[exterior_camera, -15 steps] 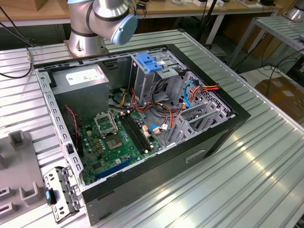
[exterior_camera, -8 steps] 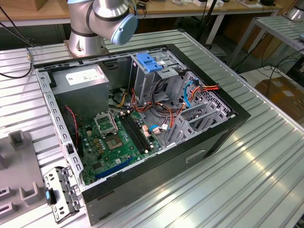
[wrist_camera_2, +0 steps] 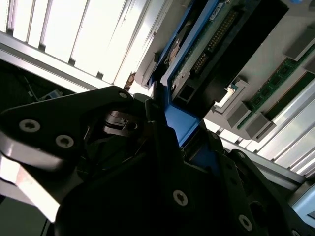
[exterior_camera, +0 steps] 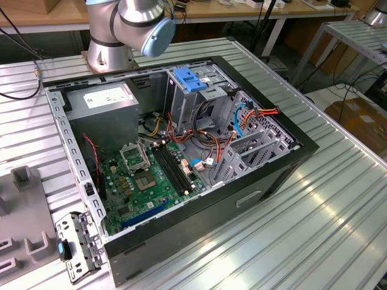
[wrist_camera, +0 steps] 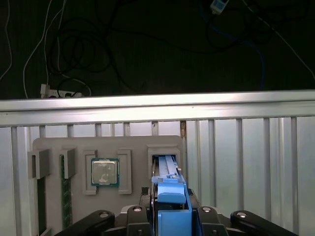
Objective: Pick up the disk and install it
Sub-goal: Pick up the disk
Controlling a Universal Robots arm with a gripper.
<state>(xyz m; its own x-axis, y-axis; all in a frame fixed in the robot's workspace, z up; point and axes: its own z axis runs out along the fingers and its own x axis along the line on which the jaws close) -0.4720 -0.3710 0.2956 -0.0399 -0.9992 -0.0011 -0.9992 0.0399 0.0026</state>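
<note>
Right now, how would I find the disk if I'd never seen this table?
Find the grey tray lying on the ribbed metal table. Go past the green memory stick and the square chip to the slot by the gripper, where the disk stands on edge. Only it wears a bright blue rail; the chip lies flat, silver and square.

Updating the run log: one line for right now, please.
stage: pick | gripper: shut on disk blue rail | disk: on edge at grey fixture slot
</note>
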